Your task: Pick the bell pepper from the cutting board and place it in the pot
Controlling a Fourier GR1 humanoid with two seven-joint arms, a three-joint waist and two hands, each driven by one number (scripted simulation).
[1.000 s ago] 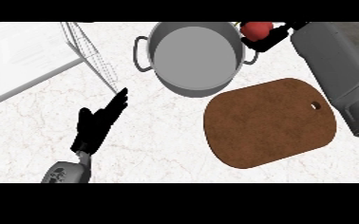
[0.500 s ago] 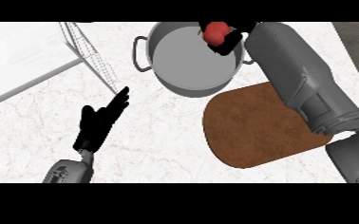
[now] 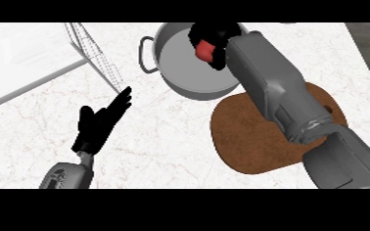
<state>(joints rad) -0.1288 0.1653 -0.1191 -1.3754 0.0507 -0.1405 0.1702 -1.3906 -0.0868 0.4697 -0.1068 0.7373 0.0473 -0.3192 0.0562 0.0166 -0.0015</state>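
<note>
White marble with thin reddish veins makes the tabletop [image 3: 173, 137], which fills most of the frame. At the upper left of the frame there is a pale, flat part of the counter, and beside it a wire rack [image 3: 98, 58] runs diagonally down toward the middle.

At the upper centre stands the pot [image 3: 192, 66], grey metal, round, with a loop handle on its left side. I see its flat grey inside bottom. To the lower right of the pot lies the cutting board [image 3: 245, 137], brown and rounded, with a small hole near its right edge. The upper edge of the board comes very close to the rim of the pot; whether they touch I cannot tell.

My right forearm enters from the lower right corner and crosses over the cutting board up to the pot. My right hand [image 3: 217, 36] is over the upper right part of the pot, with the black fingers curled around the bell pepper [image 3: 206, 50]. The pepper is red, and only a part of it shows between the fingers. It is above the pot opening, held in my hand.

My left hand [image 3: 100, 122] shows at the lower left of the frame, above the tabletop, with straight relaxed fingers that point to the upper right. It holds nothing.
</note>
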